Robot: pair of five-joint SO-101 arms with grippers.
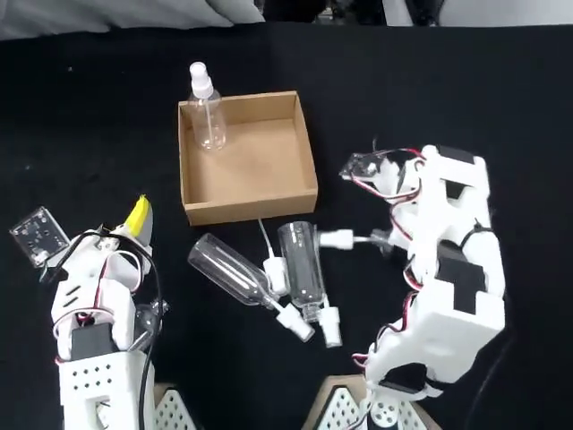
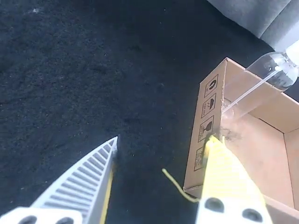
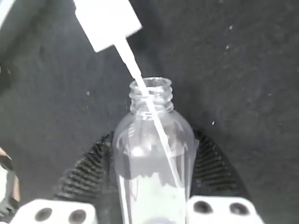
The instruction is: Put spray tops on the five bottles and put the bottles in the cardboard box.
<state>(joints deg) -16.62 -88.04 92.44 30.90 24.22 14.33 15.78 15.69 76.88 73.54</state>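
Observation:
A clear bottle (image 3: 152, 168) lies in my right gripper (image 3: 152, 154), whose black fingers (image 3: 88, 172) are shut on its sides. A white spray top (image 3: 105, 21) hangs off its neck, with the tube down inside the bottle. In the high view this spray top (image 1: 337, 239) points left from the right gripper (image 1: 387, 242). The cardboard box (image 1: 304, 170) holds one upright bottle (image 1: 208, 112) with a spray top on. My left gripper (image 2: 163, 140) is open beside the box's corner (image 2: 205, 135). Two clear bottles (image 1: 231, 269) (image 1: 302, 262) lie on the table in front of the box.
Loose white spray tops (image 1: 276, 269) (image 1: 295, 322) (image 1: 331, 327) lie by the necks of the lying bottles. Black cloth (image 1: 89, 134) covers the table. The left arm's base (image 1: 94, 376) and right arm's base (image 1: 448, 322) stand at the near edge.

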